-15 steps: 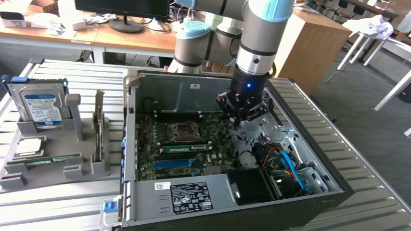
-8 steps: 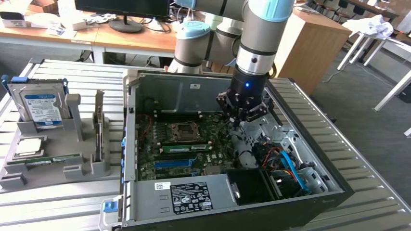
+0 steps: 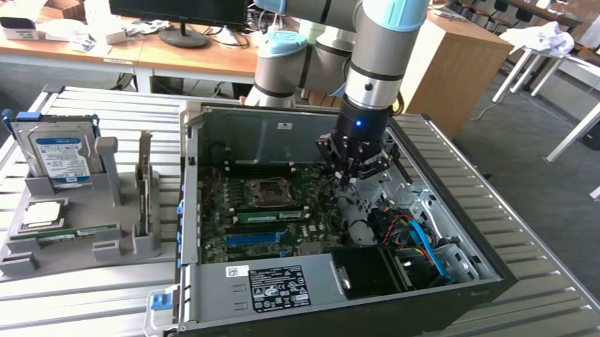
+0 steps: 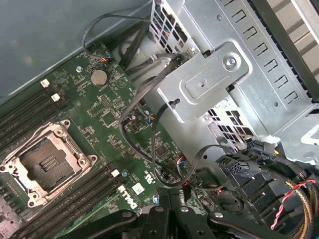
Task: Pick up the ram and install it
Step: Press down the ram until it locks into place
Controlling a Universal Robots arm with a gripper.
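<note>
From the exterior view, the arm reaches down into the open computer case (image 3: pixel 201 232), and its tool (image 3: pixel 349 177) hangs just above the motherboard (image 3: pixel 272 210), at about three o'clock from the empty processor socket (image 3: pixel 265 192). The tool's tips are pinched together with nothing between them. The ram (image 3: pixel 66 234) lies well apart from it, out on the grey holder (image 3: pixel 112 246) at the exterior view's left, at about nine o'clock from the case, flat along the holder's front slot. Just beyond it sits the small square processor chip (image 3: pixel 44 213), and the hard drive (image 3: pixel 64 156) stands upright at the holder's back. The whole lot rests on a slatted metal desk (image 3: pixel 553 281). From the wrist view, the tool (image 4: pixel 168 195) shows as two dark fingers (image 4: pixel 160 211) pressed close, empty, over the green motherboard (image 4: pixel 109 119) beside the open socket (image 4: pixel 44 163), with black cables (image 4: pixel 149 134) looping past a silver metal bracket (image 4: pixel 204 84).
</note>
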